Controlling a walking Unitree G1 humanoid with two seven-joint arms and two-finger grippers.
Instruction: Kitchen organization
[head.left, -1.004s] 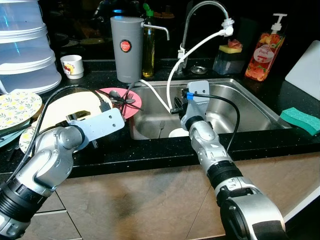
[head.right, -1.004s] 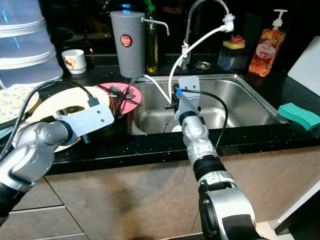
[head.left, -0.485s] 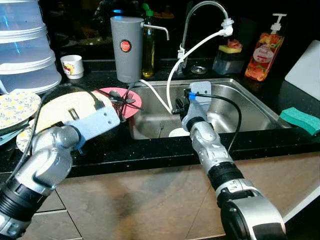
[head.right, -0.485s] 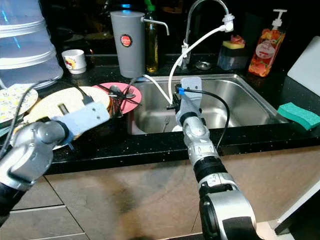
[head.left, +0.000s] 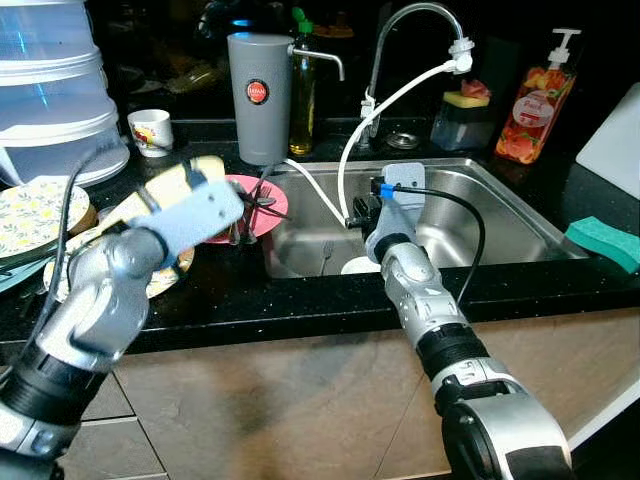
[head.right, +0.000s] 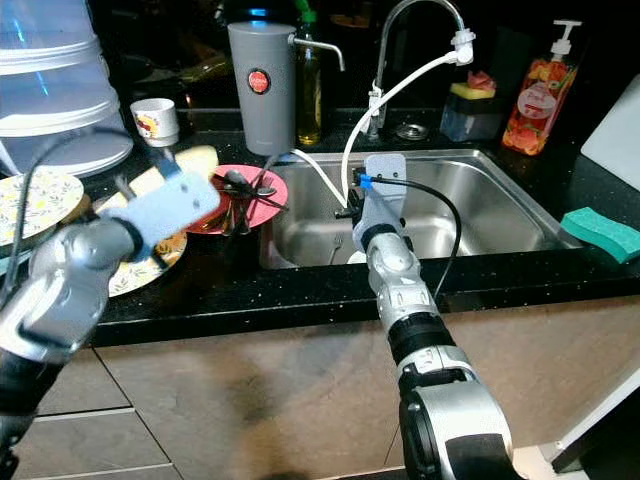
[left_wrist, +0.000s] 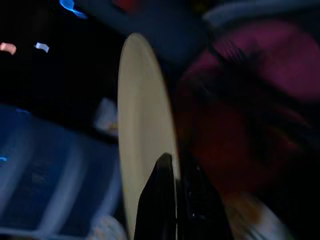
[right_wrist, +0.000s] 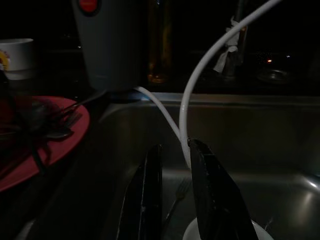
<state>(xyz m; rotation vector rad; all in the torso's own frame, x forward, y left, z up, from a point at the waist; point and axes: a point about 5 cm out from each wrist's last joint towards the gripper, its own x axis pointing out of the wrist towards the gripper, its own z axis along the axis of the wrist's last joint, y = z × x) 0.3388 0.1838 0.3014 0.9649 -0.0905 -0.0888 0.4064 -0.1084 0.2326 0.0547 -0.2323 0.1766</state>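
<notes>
My left gripper (left_wrist: 175, 170) is shut on the rim of a cream plate (left_wrist: 142, 130). The plate (head.left: 172, 181) is raised off the counter and tipped on edge, just left of the pink plate (head.left: 268, 208) that carries dark cutlery. Beneath it lie patterned plates (head.left: 35, 212). My right gripper (right_wrist: 174, 150) hangs above the steel sink (head.left: 500, 215) with its fingers close together and nothing held. A white hose (right_wrist: 200, 75) runs down just beyond the fingertips. A white dish (head.left: 357, 266) and a fork (head.left: 322, 250) rest on the sink floor.
A grey canister (head.left: 258, 97), an oil bottle (head.left: 302, 90) and the tap (head.left: 400, 30) stand behind the sink. Stacked clear tubs (head.left: 50, 90) and a mug (head.left: 150, 130) are at the back left. A green sponge (head.left: 605, 243) and a soap bottle (head.left: 540, 100) are on the right.
My left arm has lifted the cream plate off the pile and tipped it from flat to on edge, uncovering a patterned plate. The right arm has stayed above the sink.
</notes>
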